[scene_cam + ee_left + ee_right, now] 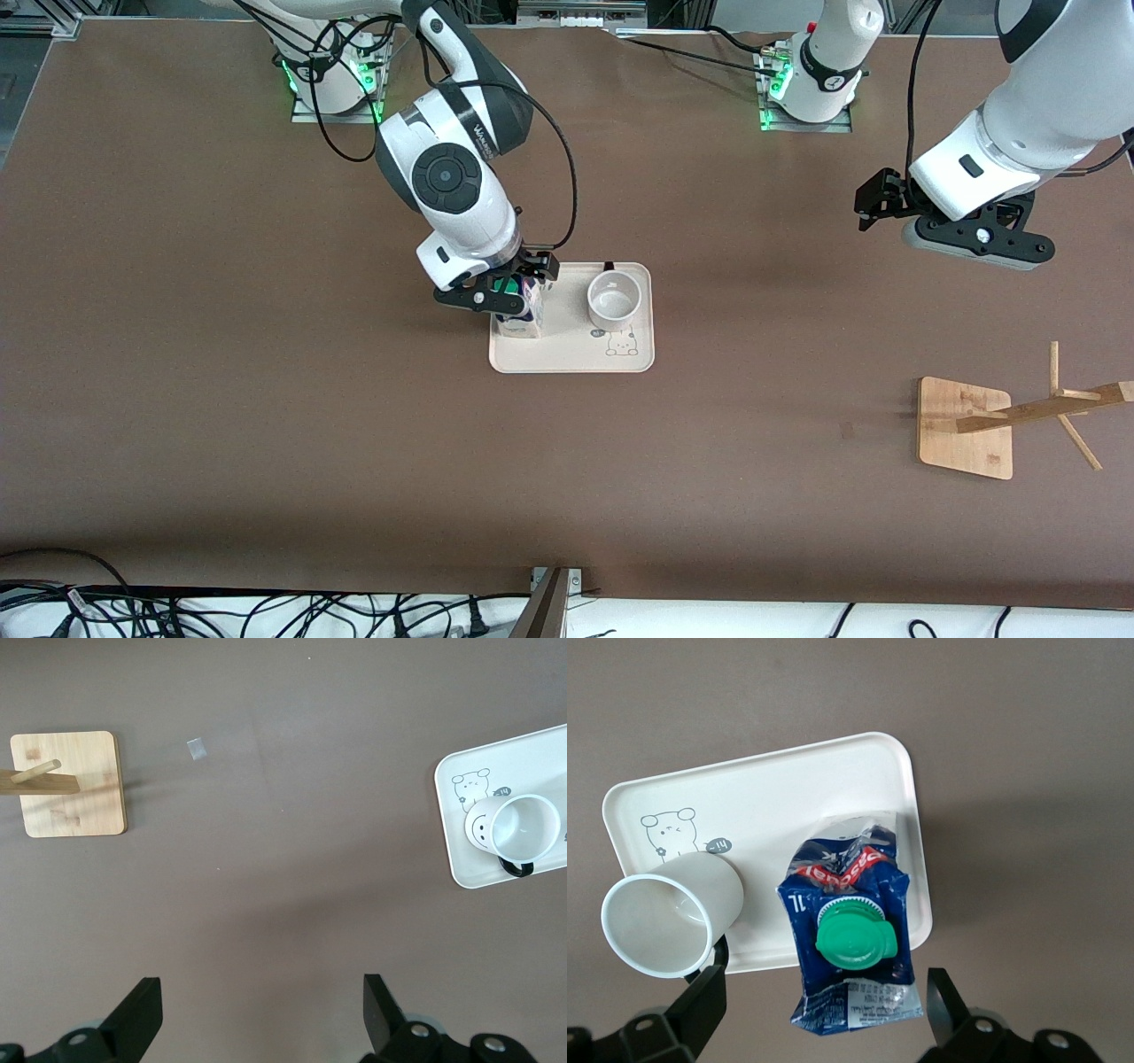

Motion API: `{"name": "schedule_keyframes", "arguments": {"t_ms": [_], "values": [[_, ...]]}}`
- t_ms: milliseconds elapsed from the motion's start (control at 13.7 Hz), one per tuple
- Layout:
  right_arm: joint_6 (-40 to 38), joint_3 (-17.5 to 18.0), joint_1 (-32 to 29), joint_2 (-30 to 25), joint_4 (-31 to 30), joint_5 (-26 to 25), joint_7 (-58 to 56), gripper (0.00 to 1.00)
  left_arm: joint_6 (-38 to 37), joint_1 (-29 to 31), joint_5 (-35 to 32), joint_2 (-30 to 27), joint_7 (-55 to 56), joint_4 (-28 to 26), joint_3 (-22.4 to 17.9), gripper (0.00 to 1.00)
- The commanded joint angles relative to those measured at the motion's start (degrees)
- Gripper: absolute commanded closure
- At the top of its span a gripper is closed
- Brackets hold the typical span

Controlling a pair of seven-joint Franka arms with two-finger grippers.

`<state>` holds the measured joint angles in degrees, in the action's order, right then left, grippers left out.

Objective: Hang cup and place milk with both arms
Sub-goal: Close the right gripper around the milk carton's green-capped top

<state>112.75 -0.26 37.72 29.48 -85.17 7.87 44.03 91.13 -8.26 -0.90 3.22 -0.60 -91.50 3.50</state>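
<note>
Hovering right claw (498,297), fingers apart, over milk (518,321) standing on tray (576,354) beside upright cup (613,298). Left claw (921,217), fingers apart, waits over bare table (266,399); wooden rack (970,425) near its end.

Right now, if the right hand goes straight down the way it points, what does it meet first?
Most likely the milk: the right hand hangs open directly over its green cap, one finger on each side. The cup stands beside it on the tray, outside that line.
</note>
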Motion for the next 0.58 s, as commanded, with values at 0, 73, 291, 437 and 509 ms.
{"name": "schedule_keyframes", "arguments": {"t_ms": [0,73,291,437,509], "values": [[0.1,-0.3,0.1,0.2,0.6,-0.9,-0.9,0.00,-0.6,0.1,0.1,0.8,-0.2,1.6,0.1,0.00],[0.1,-0.3,0.1,0.2,0.6,-1.0,-1.2,0.00,-0.6,0.1,0.1,0.8,-0.2,1.5,0.1,0.00],[-0.2,-0.4,-0.1,0.3,0.5,-1.0,-5.8,0.00,-0.6,0.3,0.1,0.8,-0.3,1.5,0.1,0.00],[-0.5,-0.4,-0.2,0.3,0.3,-0.9,-6.7,0.00,-0.6,0.3,0.1,0.7,-0.3,1.5,0.1,0.00],[-0.6,-0.4,-0.2,0.3,0.1,-0.8,-7.0,0.00,-0.6,0.3,0.1,0.8,-0.3,1.5,0.0,0.00]]}}
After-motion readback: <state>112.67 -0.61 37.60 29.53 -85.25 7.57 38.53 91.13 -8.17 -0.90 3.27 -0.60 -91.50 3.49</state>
